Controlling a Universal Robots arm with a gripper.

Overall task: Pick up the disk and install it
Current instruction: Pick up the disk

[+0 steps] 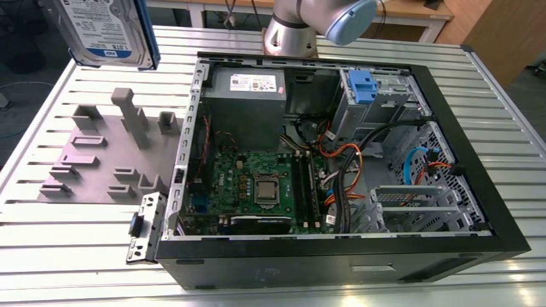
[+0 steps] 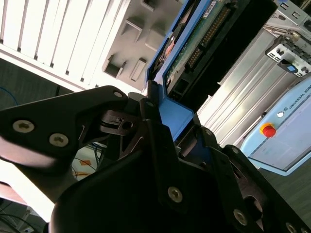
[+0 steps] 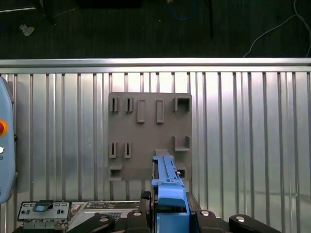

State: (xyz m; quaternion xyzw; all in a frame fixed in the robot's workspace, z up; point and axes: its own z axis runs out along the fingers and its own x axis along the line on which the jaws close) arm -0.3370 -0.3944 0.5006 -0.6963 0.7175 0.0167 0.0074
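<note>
Disk (image 1: 107,32), likely stiff, dense and shock-sensitive, sits pinched in the hand (image 2: 171,118) by its blue bracket (image 3: 168,196), a sound hold; table (image 3: 243,121) lies below the hand.

Open computer case (image 1: 341,263) beside grey fixture plate (image 1: 101,161) on slatted table (image 1: 60,252).

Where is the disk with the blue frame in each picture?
Exterior view: the disk hangs at the exterior view's upper left, beyond the grey plate.
First wrist view: edge-on, its blue frame overlapping the grey plate.
Second wrist view: blue frame clamped between the black jaws.
Shared landmark: the grey plate.
</note>
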